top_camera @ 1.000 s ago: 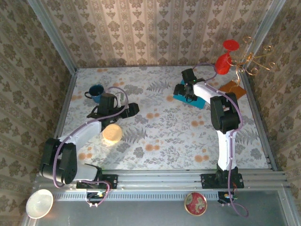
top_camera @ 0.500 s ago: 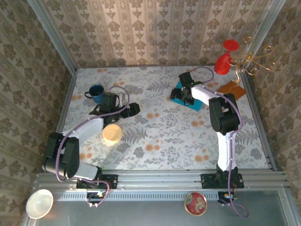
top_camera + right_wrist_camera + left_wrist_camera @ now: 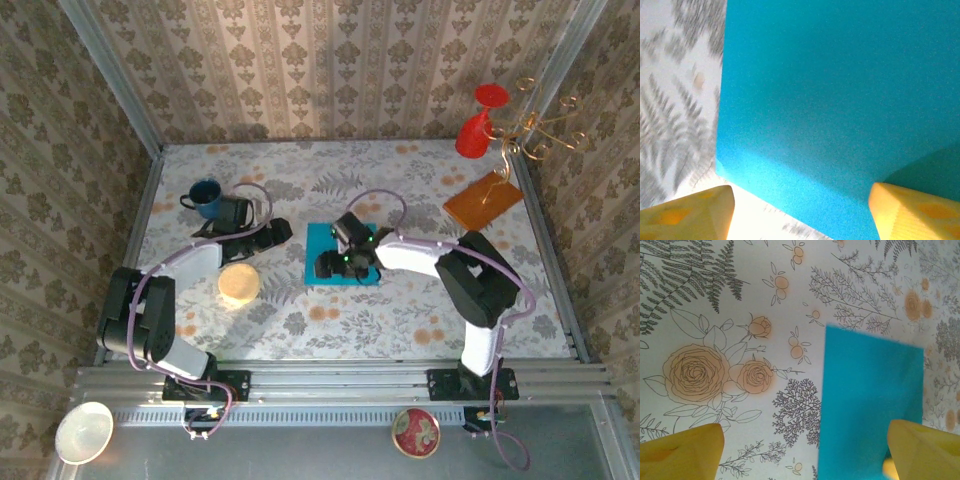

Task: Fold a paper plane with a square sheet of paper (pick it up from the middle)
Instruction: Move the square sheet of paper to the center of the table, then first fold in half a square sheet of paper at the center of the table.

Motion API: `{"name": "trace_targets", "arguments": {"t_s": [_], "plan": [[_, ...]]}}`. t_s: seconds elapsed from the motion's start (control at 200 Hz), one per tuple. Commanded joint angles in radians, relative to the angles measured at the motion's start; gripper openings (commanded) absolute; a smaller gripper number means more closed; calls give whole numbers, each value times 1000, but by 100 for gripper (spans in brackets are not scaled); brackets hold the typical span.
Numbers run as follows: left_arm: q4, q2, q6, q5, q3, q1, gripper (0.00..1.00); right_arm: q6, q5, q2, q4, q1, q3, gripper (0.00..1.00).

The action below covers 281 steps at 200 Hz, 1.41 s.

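**Sheet flat at table centre; both grippers open, nothing gripped.**
The square sheet of paper (image 3: 320,240) is laid unfolded approx. mid-table (image 3: 400,310), where it is reached by both arms. The right gripper (image 3: 800,210) is positioned low over the sheet's near-left part, jaws spread, one finger over paper, the other off its edge. The left gripper (image 3: 802,450) is held just left of the sheet, jaws spread wide, prob. staged for a shared centre pick-up. No fold is made yet.

Teal paper (image 3: 872,400) lies on floral tablecloth (image 3: 715,315), perhaps touching one of the fingers (image 3: 925,450).
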Motion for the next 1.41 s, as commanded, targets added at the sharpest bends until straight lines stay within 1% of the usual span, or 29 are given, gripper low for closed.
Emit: {"name": "trace_targets", "arguments": {"t_s": [0.0, 0.08, 0.19, 0.275, 0.29, 0.34, 0.5, 0.565, 0.705, 0.795, 0.88, 0.975, 1.125, 1.26, 1.4], "plan": [[-27, 2, -47, 5, 3, -6, 83, 126, -93, -56, 29, 5, -68, 74], [-37, 0, -75, 13, 1, -27, 81, 134, -70, -141, 41, -18, -54, 74], [-44, -20, -138, 5, -14, -81, 81, 139, -36, -200, 30, -101, -57, 72], [-37, -35, -186, -5, -27, -122, 82, 115, -54, -156, -40, -180, -42, 68], [-34, -34, -194, -6, -28, -152, 82, 106, -56, -146, -53, -191, -35, 66], [-23, -29, -221, -12, -26, -193, 83, 83, -58, -121, -76, -220, -24, 63], [-1, 33, -273, -28, 26, -294, 83, 14, -55, -32, -173, -254, 68, 55], [1, 75, -277, -23, 54, -316, 84, 13, -57, -2, -181, -262, 82, 54], [-20, 166, -256, 6, 122, -345, 84, 11, -50, 47, -201, -268, 102, 55], [-71, 196, -223, -5, 164, -354, 84, 18, -43, 55, -210, -268, 91, 56], [-84, 213, -213, -9, 172, -356, 85, 43, -35, 47, -205, -267, 54, 57], [-87, 230, -211, 0, 169, -355, 85, 86, -40, 30, -186, -265, 1, 58], [-111, 244, -199, 0, 166, -356, 86, 150, -86, -20, -108, -260, -84, 58], [-134, 251, -187, -9, 163, -355, 86, 118, -71, -98, -103, -267, -67, 58], [-143, 245, -185, -6, 161, -354, 86, 85, -57, -114, -158, -268, -43, 57]]}}
